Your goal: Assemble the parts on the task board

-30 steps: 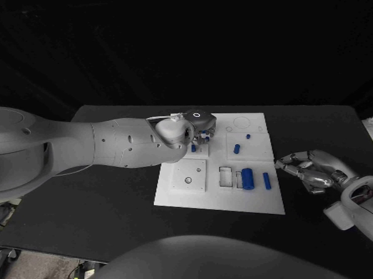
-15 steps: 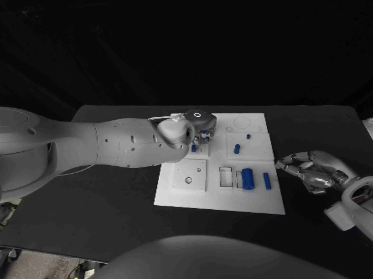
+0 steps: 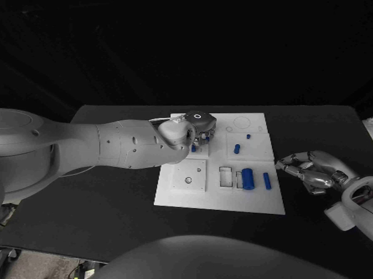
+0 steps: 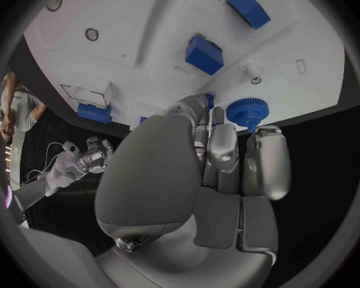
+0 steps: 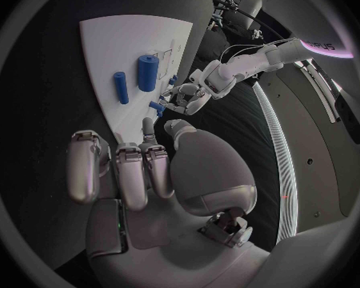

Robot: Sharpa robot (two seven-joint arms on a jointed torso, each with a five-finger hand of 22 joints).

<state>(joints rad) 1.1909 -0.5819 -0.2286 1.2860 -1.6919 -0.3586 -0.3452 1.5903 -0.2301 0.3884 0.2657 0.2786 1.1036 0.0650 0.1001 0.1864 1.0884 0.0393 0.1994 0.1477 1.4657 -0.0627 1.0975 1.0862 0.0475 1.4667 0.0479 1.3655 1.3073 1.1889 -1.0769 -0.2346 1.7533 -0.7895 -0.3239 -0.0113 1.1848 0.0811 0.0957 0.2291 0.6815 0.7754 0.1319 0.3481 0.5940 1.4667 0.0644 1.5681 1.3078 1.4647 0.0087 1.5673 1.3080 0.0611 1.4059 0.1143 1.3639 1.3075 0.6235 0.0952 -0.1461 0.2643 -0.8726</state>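
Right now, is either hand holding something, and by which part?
The left hand seems to pinch a small blue part at its fingertips; where exactly is hidden. The right hand holds nothing.

The white left arm (image 3: 111, 145) lies across the left half of the black table (image 3: 103, 197), with its silver left hand (image 3: 195, 129) over the far-left corner of the white task board (image 3: 220, 200). Blue cylindrical pegs (image 3: 247, 178) lie on their sides in the board's near-right area. The silver right hand (image 3: 311, 171) hovers above open table just beside the board's right edge.
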